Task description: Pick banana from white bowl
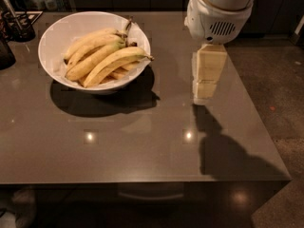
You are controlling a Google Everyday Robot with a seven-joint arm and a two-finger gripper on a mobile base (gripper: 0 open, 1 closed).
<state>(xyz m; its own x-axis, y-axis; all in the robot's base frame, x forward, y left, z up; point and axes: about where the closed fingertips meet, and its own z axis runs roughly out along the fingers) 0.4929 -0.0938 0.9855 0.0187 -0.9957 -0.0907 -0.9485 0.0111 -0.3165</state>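
Lying across the front of the pile, the banana (115,63) rests inside the white bowl (61,30), its dark stem tip reaching toward the right rim. We see shorter bananas (89,45) packed just behind and under it, touching it along its length. The bowl sits at the rear left of the grey worktop (142,141). The gripper (207,75) hangs above the worktop well to the right of the bowl, apart from the fruit, with nothing seen in it; we cannot tell whether it is released or clenched. We judge the pick not yet begun. Our main worry is the crowding: a descent slightly too far back could catch a neighbour instead, or pinch two at once. Coming in low from the right could knock the rim and slide the glossy bowl. A grasp near the tapered stem end could let the curved fruit swing or slip out
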